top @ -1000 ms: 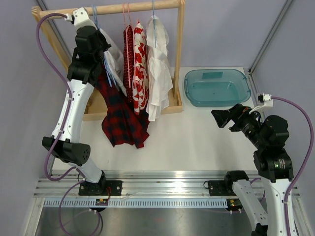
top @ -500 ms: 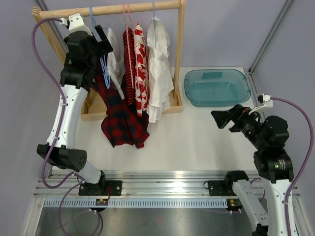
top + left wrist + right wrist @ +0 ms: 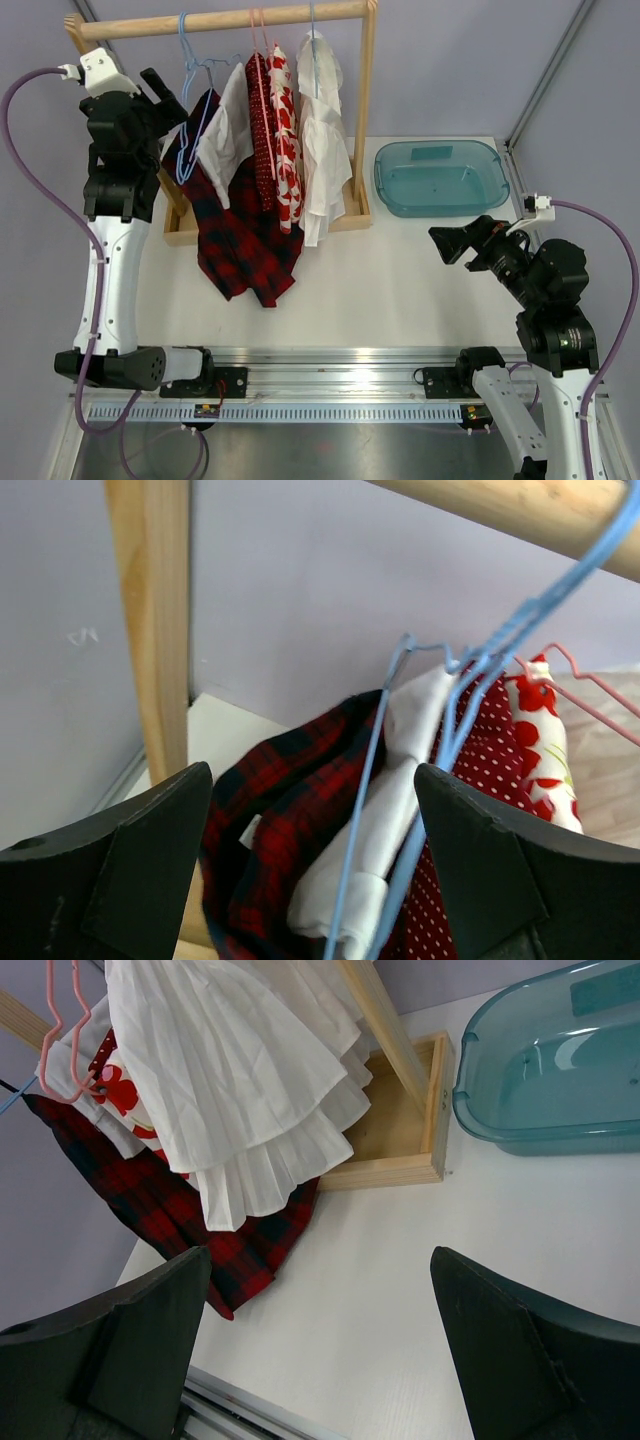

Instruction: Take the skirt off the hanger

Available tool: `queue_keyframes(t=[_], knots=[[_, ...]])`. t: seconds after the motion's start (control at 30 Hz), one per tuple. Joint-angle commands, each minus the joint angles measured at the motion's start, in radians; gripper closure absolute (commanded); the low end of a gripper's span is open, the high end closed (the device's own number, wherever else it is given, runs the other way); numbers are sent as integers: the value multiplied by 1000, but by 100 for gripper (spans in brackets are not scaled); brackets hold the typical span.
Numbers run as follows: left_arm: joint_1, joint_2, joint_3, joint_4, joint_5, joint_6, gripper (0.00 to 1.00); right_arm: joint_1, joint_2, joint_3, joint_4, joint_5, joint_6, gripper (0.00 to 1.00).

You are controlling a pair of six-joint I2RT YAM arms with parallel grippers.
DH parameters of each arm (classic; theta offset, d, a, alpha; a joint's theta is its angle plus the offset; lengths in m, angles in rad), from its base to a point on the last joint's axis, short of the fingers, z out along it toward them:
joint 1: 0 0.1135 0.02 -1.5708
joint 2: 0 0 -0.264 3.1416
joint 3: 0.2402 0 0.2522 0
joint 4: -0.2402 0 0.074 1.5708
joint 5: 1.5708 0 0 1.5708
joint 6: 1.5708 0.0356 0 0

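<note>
The red-and-black plaid skirt (image 3: 238,240) hangs at the left end of the rack, its top up by the blue wire hanger (image 3: 192,130) and its hem down on the table. My left gripper (image 3: 168,98) is open just left of that hanger and holds nothing. In the left wrist view the skirt (image 3: 285,810) and the hanger (image 3: 368,790) sit between and beyond the spread fingers of the left gripper (image 3: 315,870). A white garment (image 3: 400,800) hangs on the same blue wires. My right gripper (image 3: 452,243) is open over the table, far right of the rack, with nothing in it (image 3: 320,1350).
The wooden rack (image 3: 230,18) also holds a red polka-dot garment (image 3: 262,130), a red-flowered white one (image 3: 285,140) on a pink hanger, and a white pleated dress (image 3: 322,150). Its left post (image 3: 150,620) is close to my left fingers. A teal bin (image 3: 438,175) stands at the back right.
My left gripper has opened and drawn back to the left, away from the hanger. The blue hanger, the white garment and the skirt have swung left with it.
</note>
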Motion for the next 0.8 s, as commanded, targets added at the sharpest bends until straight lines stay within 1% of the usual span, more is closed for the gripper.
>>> queue_keyframes(t=[0.0, 0.13, 0.3, 0.4, 0.43, 0.5, 0.53, 0.6, 0.63, 0.67, 0.73, 0.77], knots=[[24, 25, 17, 9, -9, 3, 14, 9, -13, -7, 17, 15, -20, 1], [41, 19, -19, 38, 13, -2, 14, 15, -23, -16, 18, 23, -23, 1], [49, 52, -26, 50, 92, -5, 14, 18, -30, -22, 23, 33, -26, 1], [55, 81, -19, 62, 189, -13, 13, 23, -30, -22, 23, 38, -27, 1], [55, 94, -13, 61, 242, -14, 13, 23, -32, -22, 22, 39, -27, 0], [56, 115, 8, 58, 290, -22, 13, 26, -35, -23, 23, 43, -27, 0], [56, 141, 14, 61, 360, -22, 13, 28, -38, -27, 23, 44, -27, 1], [56, 169, 37, 70, 437, -34, 12, 28, -41, -27, 22, 47, -30, 1], [56, 202, 50, 74, 527, -37, 12, 29, -44, -28, 22, 52, -30, 1], [56, 229, 69, 73, 563, -43, 11, 32, -43, -28, 22, 53, -32, 1], [55, 285, 158, 56, 641, -86, 11, 32, -44, -28, 25, 55, -32, 0], [50, 358, 198, 17, 661, -96, 12, 32, -43, -30, 25, 55, -34, 0]])
